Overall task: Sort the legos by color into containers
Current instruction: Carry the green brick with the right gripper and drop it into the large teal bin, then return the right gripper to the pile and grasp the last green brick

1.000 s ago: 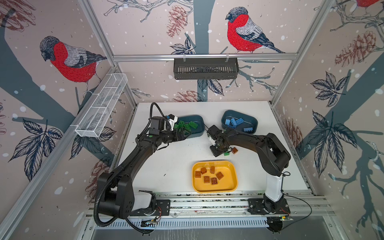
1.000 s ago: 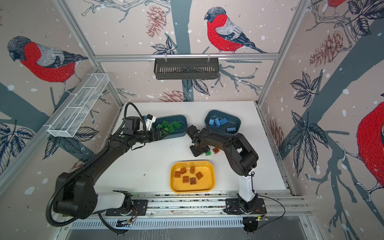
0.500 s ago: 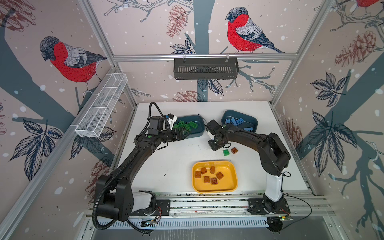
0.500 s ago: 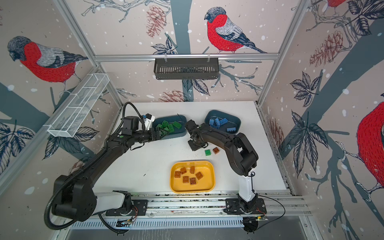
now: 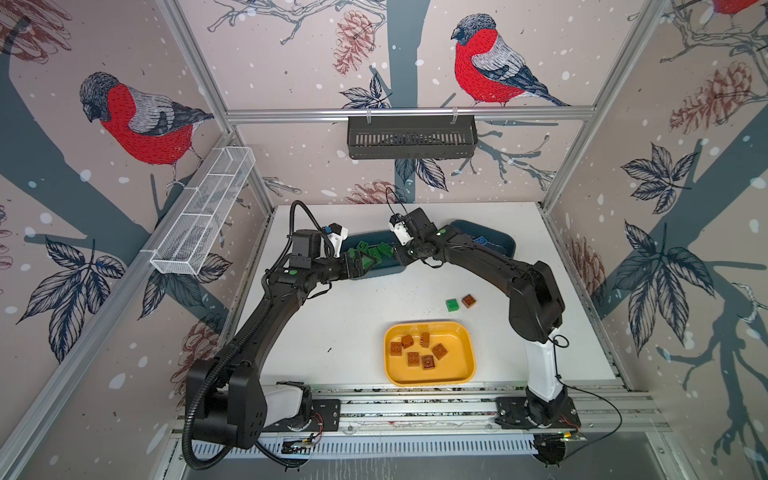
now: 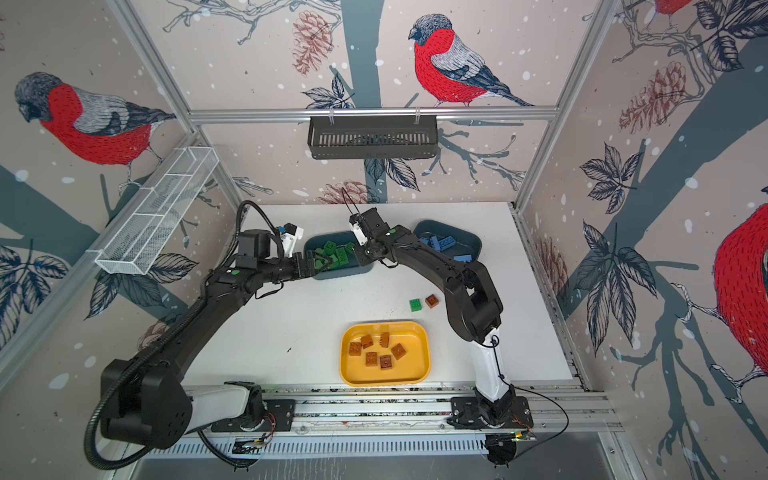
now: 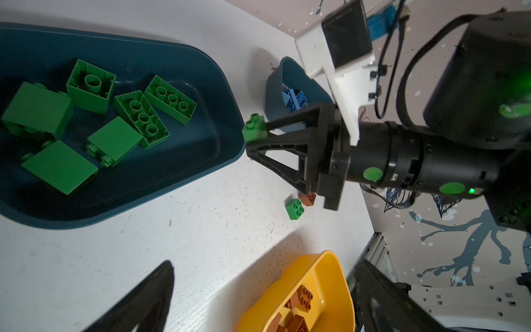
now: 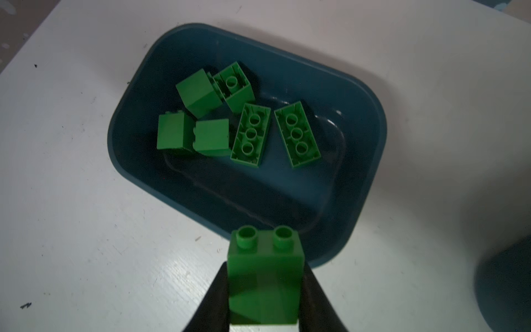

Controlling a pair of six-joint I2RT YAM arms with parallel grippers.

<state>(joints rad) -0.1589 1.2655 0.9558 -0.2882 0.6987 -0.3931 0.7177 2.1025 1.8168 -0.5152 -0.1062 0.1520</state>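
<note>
The right claw (image 8: 265, 310) is clamped on a square, smooth-sided green brick (image 8: 265, 276). Two round studs show on it, and it is held just above the right end rim of a teal tub (image 8: 370, 120). This glossy, round-cornered plastic tub sits near the surface's (image 5: 332, 332) back edge, left of middle. It holds six green bricks (image 8: 250, 135), two of them oblong and lying hollow side up. The left claw (image 5: 360, 264) hangs over its left end, jaws wide apart. A second tub (image 5: 505, 245) nearer the back right corner holds blue bricks (image 6: 440, 243). A shallow yellow tray (image 5: 455, 368) by the front edge carries six brown bricks (image 5: 415, 353). A loose green brick (image 5: 452, 304) and a loose brown brick (image 5: 468, 300) lie just beside each other between the tray and the second tub.
</note>
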